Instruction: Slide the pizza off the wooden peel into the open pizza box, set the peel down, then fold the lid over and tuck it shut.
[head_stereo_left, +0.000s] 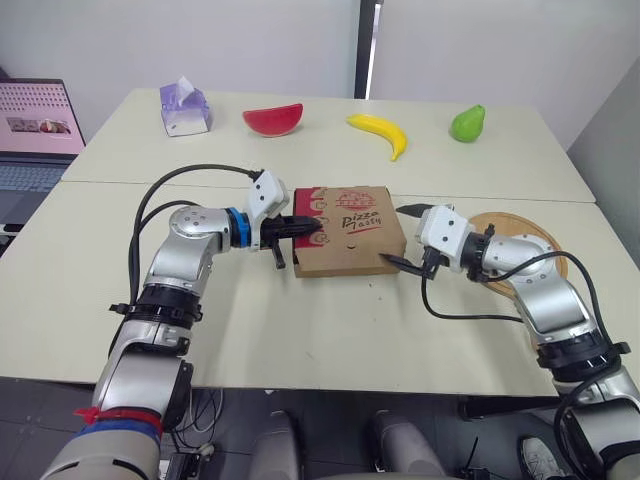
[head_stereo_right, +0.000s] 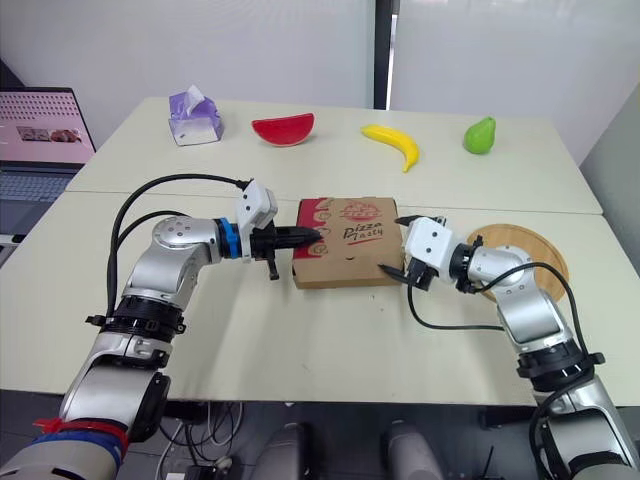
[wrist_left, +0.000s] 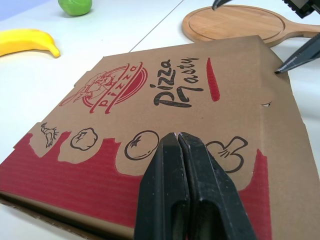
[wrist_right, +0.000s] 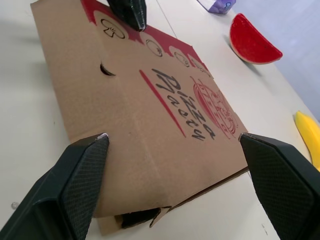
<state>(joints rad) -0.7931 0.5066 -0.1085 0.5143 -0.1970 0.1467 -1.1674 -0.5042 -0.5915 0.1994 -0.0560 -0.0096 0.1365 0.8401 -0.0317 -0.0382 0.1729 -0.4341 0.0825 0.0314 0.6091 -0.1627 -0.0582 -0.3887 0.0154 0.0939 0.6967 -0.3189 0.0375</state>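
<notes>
The pizza box (head_stereo_left: 345, 232) is brown corrugated cardboard, matt, with red and black print. The peel (wrist_left: 235, 22) is pale wood, smooth, with visible grain. The table (head_stereo_left: 300, 330) has a smooth, matt cream top. The left gripper (wrist_left: 177, 135) has smooth black fingers (wrist_left: 160, 200) with a slight sheen; the right gripper (wrist_right: 172, 136) has black fingers (wrist_right: 80, 185) with a finely dimpled texture. The banana (head_stereo_left: 378, 126) and watermelon slice (head_stereo_left: 273, 119) look glossy.

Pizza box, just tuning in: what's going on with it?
The brown cardboard pizza box with red print sits on the pale table, its lid folded down. The left gripper, fingers shut, rests its tips on the lid's left edge; the right gripper is open, straddling the box's right side. The round wooden peel lies bare beside the right arm. Whether the lid is tucked, I can't tell.
</notes>
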